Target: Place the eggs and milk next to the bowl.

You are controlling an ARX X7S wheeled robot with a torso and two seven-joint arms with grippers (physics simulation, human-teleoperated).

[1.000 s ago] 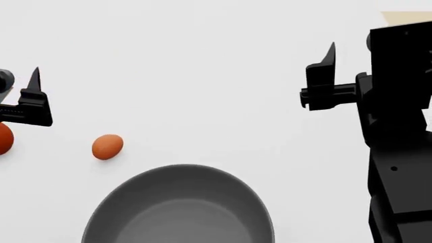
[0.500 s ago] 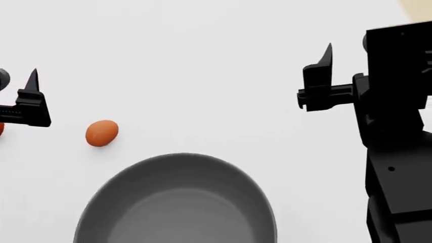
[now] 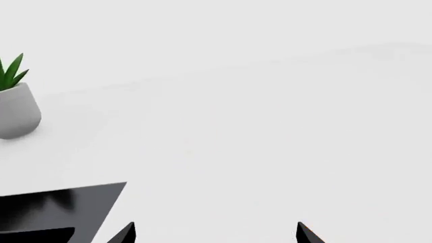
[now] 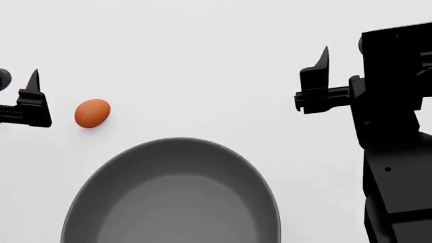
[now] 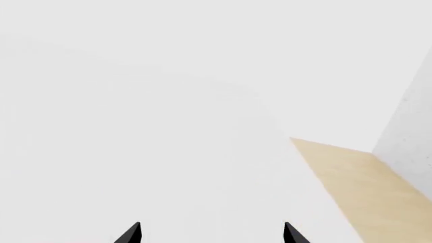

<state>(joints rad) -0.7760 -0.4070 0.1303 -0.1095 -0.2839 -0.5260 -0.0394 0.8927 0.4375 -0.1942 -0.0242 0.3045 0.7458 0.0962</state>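
Observation:
One orange-brown egg (image 4: 92, 113) lies on the white table, just beyond the left part of the rim of the large grey bowl (image 4: 177, 141), which holds nothing. My left gripper (image 4: 30, 101) hovers a short way left of that egg. Its fingertips (image 3: 128, 230) stand wide apart, open, with only bare table between them. My right gripper (image 4: 317, 83) hangs far right of the bowl, and its tips (image 5: 289, 232) are also spread open over bare white surface. The milk is out of view.
A grey pot with a green plant (image 3: 15, 109) stands on the table in the left wrist view, and a dark slab (image 3: 60, 207) lies close to that gripper. The right wrist view shows the table's edge, tan floor (image 5: 357, 187) and a white wall (image 5: 413, 136) beyond it.
The head view has shifted: the bowl and egg sit higher in the picture and the bowl looks larger. A second egg at the left edge has left the view. Both grippers look unchanged.

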